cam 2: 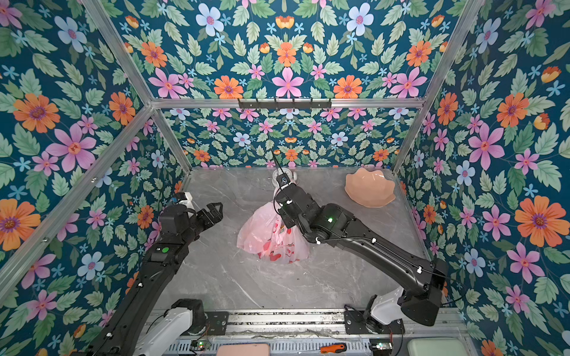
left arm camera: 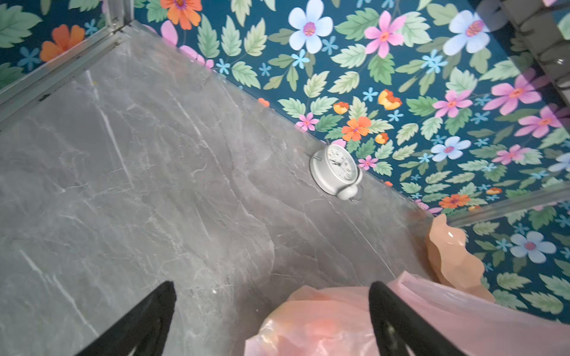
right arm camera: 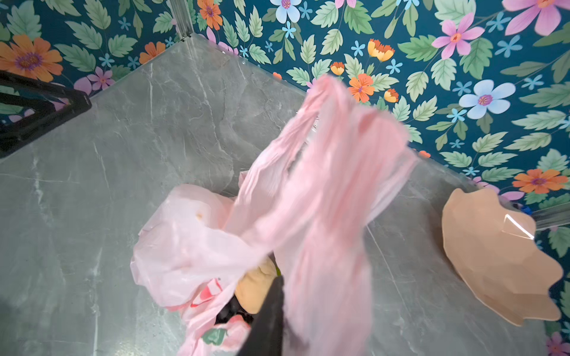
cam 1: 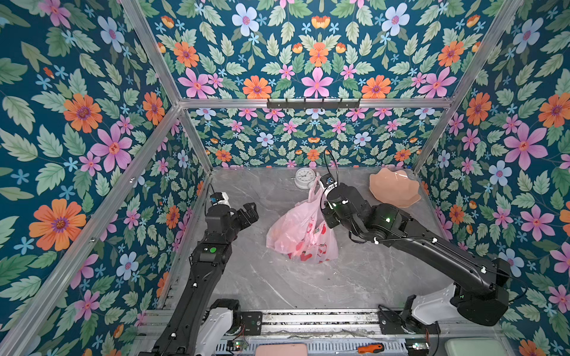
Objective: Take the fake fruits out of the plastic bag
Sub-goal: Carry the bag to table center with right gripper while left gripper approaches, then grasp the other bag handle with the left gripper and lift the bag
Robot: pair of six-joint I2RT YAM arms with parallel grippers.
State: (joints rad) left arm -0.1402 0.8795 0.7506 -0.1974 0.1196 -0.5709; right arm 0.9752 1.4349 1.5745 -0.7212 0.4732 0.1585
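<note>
The pink plastic bag (cam 1: 300,234) stands bulging in the middle of the grey table, seen in both top views (cam 2: 271,234). Its loop handles rise to my right gripper (cam 1: 320,191), which hangs above the bag. In the right wrist view the handles (right arm camera: 333,172) are blurred and drape over the right gripper (right arm camera: 299,292). One black finger (right arm camera: 271,308) shows and the other is covered, so its grip is unclear. In the bag's mouth I see fake fruits: a pale cream one (right arm camera: 256,289) and a dark one (right arm camera: 228,309). My left gripper (cam 1: 249,212) is open and empty, left of the bag (left arm camera: 324,323).
A peach scalloped dish (cam 1: 394,188) leans at the back right corner. A white alarm clock (cam 1: 304,178) lies by the back wall behind the bag. An orange screwdriver (cam 1: 370,348) rests on the front rail. Flowered walls close in three sides.
</note>
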